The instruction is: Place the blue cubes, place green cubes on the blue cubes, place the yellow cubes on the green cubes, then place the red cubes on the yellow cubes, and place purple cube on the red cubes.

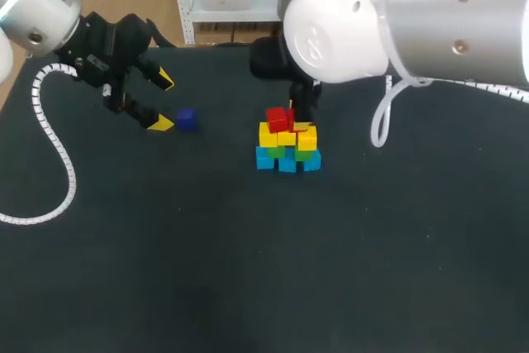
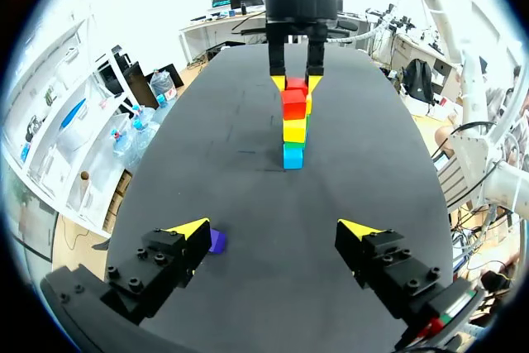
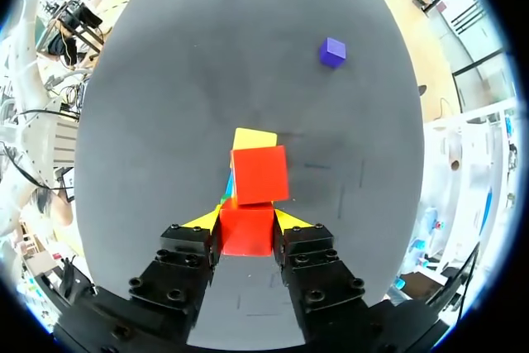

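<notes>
The stack [image 1: 287,148] stands mid-table: blue cubes [image 1: 266,159] at the base, then green cubes [image 1: 305,155], then yellow cubes [image 1: 271,135], with one red cube [image 3: 260,174] on top. The right gripper [image 3: 246,222] is clenched on a second red cube [image 3: 246,239] just beside the first. The purple cube [image 1: 187,119] lies on the table at the stack's nine o'clock. The left gripper [image 1: 164,102] hangs at the purple cube's ten o'clock, jaws released, one tip just beside it.

Head looks down from behind; opposing wrists both face the stack [image 1: 287,142].
</notes>
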Motion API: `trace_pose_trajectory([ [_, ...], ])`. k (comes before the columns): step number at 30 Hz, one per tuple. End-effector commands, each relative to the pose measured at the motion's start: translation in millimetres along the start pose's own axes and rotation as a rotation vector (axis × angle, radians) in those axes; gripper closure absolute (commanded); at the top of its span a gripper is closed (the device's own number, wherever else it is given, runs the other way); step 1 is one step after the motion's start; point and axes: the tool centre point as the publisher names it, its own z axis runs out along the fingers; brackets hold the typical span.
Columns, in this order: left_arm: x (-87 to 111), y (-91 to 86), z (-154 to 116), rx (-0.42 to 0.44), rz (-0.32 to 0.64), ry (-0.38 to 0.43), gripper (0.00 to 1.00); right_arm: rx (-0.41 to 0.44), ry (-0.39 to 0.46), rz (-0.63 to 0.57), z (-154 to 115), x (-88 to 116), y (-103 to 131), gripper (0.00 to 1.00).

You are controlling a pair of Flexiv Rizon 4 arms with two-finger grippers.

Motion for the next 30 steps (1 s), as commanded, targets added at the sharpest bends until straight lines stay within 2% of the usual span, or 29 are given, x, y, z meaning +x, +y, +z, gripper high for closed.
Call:
trace_pose_trajectory([
  [1,1.2,-0.6,0.2,-0.002,0.003,-0.004,0.00,-0.005,-0.002,0.000,1.1,-0.1,-3.1,0.84],
  [2,1.2,-0.6,0.2,-0.002,0.003,-0.004,0.00,-0.006,-0.002,0.001,1.3,0.0,-3.2,0.78],
  [3,1.2,-0.6,0.2,-0.002,0.003,-0.004,0.00,-0.006,-0.003,0.002,1.4,0.1,-3.1,0.60],
  [5,1.2,-0.6,0.2,-0.002,0.003,-0.004,0.00,-0.005,-0.005,0.003,1.6,0.1,-3.0,0.41],
  [6,1.2,-0.6,0.2,-0.002,0.003,-0.004,0.00,-0.004,-0.006,0.005,1.6,0.1,-2.9,0.00],
  [20,1.2,-0.6,0.2,-0.002,0.003,-0.004,0.00,0.024,-0.030,0.016,-5.7,4.2,-0.7,0.00],
  [30,1.2,-0.6,0.2,-0.002,0.003,-0.004,0.00,0.075,-0.252,0.007,-30.6,23.3,15.5,0.00],
])
